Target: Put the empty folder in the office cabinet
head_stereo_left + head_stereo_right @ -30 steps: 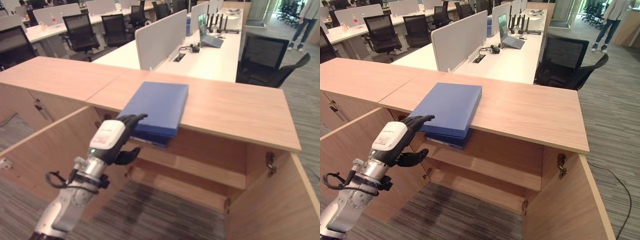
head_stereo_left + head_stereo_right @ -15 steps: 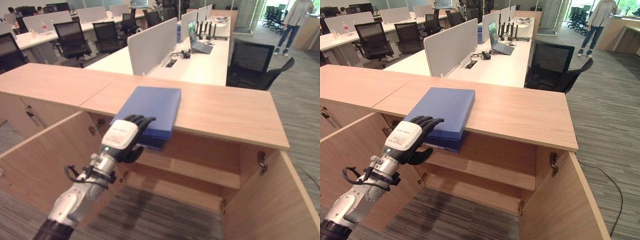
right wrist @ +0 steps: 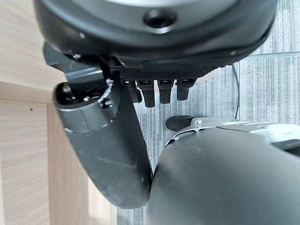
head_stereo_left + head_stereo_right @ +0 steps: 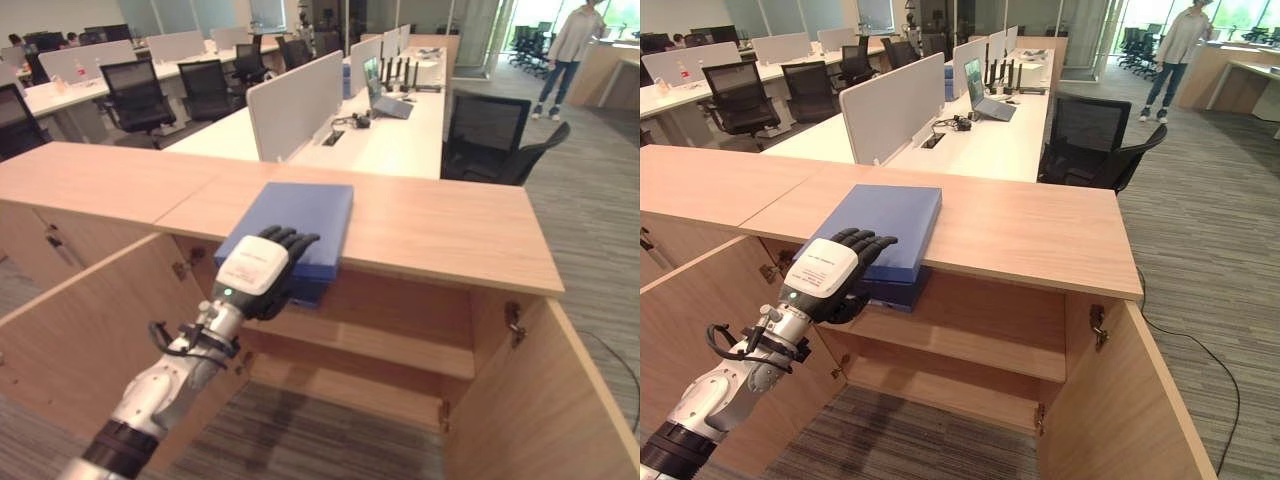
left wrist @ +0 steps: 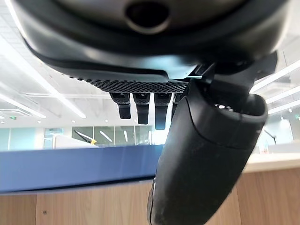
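Your left hand (image 4: 258,277) is up at the near edge of the blue folder (image 4: 296,225), which lies flat on top of the wooden cabinet (image 4: 450,225) with its near end sticking out past the front lip, over the open compartment. The fingers (image 4: 872,241) reach forward across the folder's top cover, fairly straight and only slightly bent, while the thumb (image 5: 201,154) sits low, under the overhanging edge. In the left wrist view the folder shows as a blue band between the fingertips above and the thumb in front, so the hand brackets the edge loosely; you have no firm clamp on it. Both cabinet doors stand open, one door (image 4: 90,320) on your left beside the arm and the other door (image 4: 1130,400) on your right, and a shelf (image 4: 970,350) with another blue folder on it runs across the inside below the folder. Your right hand (image 3: 112,136) shows in its own wrist view, hanging down beside a wooden panel over grey carpet, its fingers relaxed and gripping nothing. Beyond the cabinet stand desks with dividers and black office chairs, and a person (image 4: 1178,45) stands far back on the right.
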You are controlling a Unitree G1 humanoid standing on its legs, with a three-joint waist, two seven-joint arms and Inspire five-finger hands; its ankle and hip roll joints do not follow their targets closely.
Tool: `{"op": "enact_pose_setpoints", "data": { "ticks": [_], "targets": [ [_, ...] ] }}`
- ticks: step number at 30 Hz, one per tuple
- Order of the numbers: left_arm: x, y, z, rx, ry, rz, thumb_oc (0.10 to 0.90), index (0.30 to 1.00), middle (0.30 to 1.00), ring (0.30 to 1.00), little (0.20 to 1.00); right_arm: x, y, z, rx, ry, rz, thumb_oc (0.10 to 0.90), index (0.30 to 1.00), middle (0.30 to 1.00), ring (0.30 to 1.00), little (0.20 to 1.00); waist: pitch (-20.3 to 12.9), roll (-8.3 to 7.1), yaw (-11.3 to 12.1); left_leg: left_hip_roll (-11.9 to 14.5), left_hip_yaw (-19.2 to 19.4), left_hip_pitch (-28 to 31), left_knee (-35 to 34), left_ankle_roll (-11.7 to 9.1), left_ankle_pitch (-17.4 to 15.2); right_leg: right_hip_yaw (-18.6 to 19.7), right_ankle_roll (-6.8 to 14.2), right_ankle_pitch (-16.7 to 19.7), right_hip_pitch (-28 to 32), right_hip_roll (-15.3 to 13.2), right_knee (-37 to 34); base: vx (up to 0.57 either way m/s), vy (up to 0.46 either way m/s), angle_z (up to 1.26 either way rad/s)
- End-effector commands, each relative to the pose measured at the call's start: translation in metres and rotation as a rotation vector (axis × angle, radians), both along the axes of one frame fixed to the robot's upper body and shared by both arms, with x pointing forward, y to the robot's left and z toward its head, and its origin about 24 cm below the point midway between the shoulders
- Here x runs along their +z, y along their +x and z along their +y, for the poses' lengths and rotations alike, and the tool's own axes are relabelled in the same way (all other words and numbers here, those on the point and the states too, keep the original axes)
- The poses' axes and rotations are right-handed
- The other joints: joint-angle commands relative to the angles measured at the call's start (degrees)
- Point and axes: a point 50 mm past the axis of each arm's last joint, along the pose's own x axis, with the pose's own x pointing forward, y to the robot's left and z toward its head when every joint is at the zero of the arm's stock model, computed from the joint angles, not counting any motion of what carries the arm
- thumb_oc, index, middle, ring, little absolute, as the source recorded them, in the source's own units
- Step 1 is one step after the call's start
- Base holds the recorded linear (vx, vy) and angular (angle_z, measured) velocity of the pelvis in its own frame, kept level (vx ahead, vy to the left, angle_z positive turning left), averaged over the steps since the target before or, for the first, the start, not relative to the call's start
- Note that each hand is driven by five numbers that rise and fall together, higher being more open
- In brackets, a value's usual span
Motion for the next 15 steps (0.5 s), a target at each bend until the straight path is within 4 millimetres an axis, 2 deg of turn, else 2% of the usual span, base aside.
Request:
{"op": "enact_pose_setpoints", "data": {
  "ticks": [1, 10, 15],
  "targets": [
    [0.076, 0.029, -0.006, -0.017, 0.005, -0.35, 0.8, 0.9, 0.9, 0.9, 0.9, 0.001, 0.007, -0.002, 0.053, -0.027, 0.015, 0.8, 0.9, 0.9, 0.9, 0.9, 0.9, -2.11, -0.6, 0.9, -2.0, 0.5, -0.2, -2.7, -3.7, 0.3, 4.3, -5.2, 4.7, -1.9, 0.4, 0.0, 0.004, -0.05],
    [0.067, 0.044, 0.0, 0.052, 0.044, -0.304, 0.8, 0.9, 0.9, 0.9, 0.9, 0.001, 0.004, -0.006, 0.046, -0.037, 0.028, 0.8, 0.9, 0.9, 0.9, 0.9, 0.7, -2.01, -1.2, 0.9, -1.5, 0.9, -0.2, -2.7, -3.8, 0.7, 4.4, -5.2, 4.7, -1.8, 0.4, 0.0, 0.001, -0.01],
    [0.063, 0.06, 0.012, 0.161, 0.107, -0.311, 0.8, 0.9, 0.9, 0.9, 0.9, 0.002, 0.004, -0.009, 0.058, -0.047, 0.036, 0.8, 0.9, 0.9, 0.9, 0.9, 0.4, -2.14, -1.7, 1.0, -1.0, 1.0, -0.2, -2.8, -3.8, 0.9, 4.4, -5.2, 4.8, -1.8, 0.4, 0.0, 0.0, -0.01]
  ]
}}
